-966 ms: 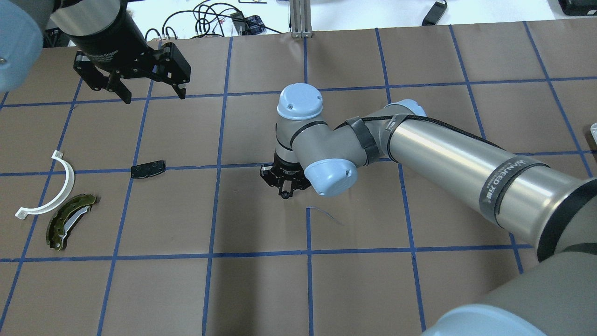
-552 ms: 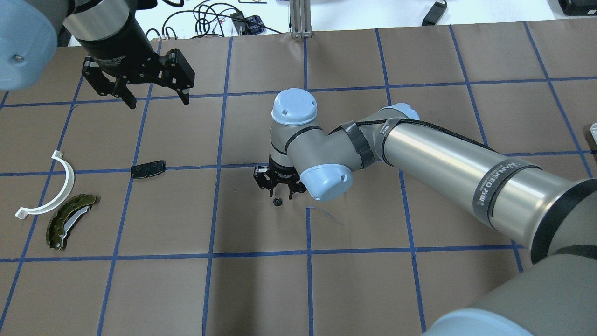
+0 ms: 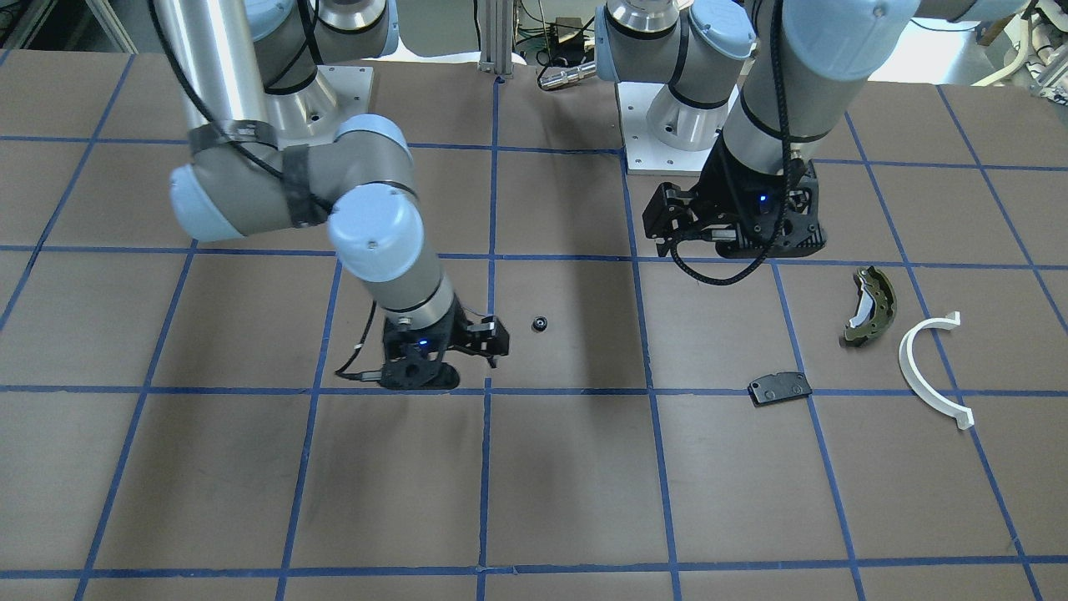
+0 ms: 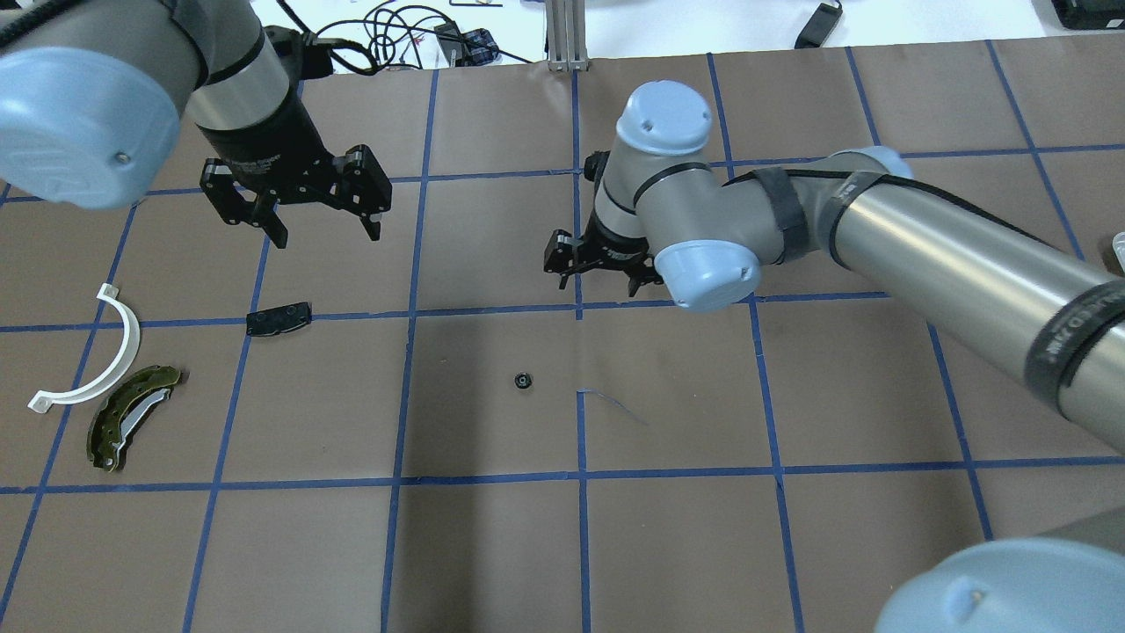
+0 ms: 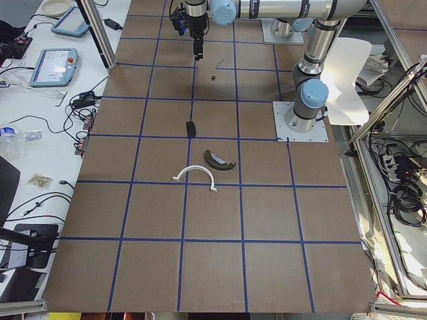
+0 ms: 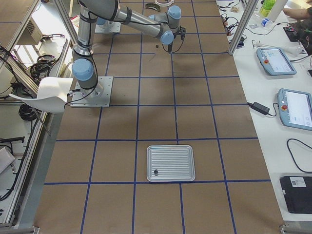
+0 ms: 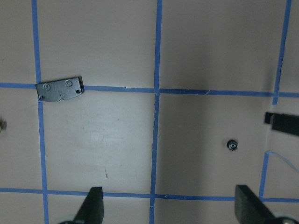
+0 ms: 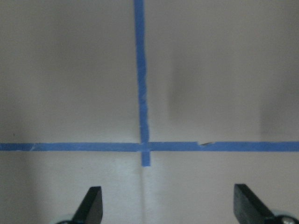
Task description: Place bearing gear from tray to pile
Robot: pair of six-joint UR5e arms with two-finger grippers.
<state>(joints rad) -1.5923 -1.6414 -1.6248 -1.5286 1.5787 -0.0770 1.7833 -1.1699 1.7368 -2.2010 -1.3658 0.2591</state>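
Bearing gear [image 4: 523, 381] lies on brown blue-gridded table [image 4: 492, 545]; left fingers [image 7: 95, 205] and right fingers [image 8: 92, 205] spread wide.

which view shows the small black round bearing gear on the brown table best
Left wrist-mounted: the small black round bearing gear appears largest, unobstructed. Overhead and front-facing views show a tiny dot, side views a speck, right wrist-mounted nothing.

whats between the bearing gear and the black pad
Nothing: overhead view shows bare table between bearing gear and black pad, crossed only by blue tape.
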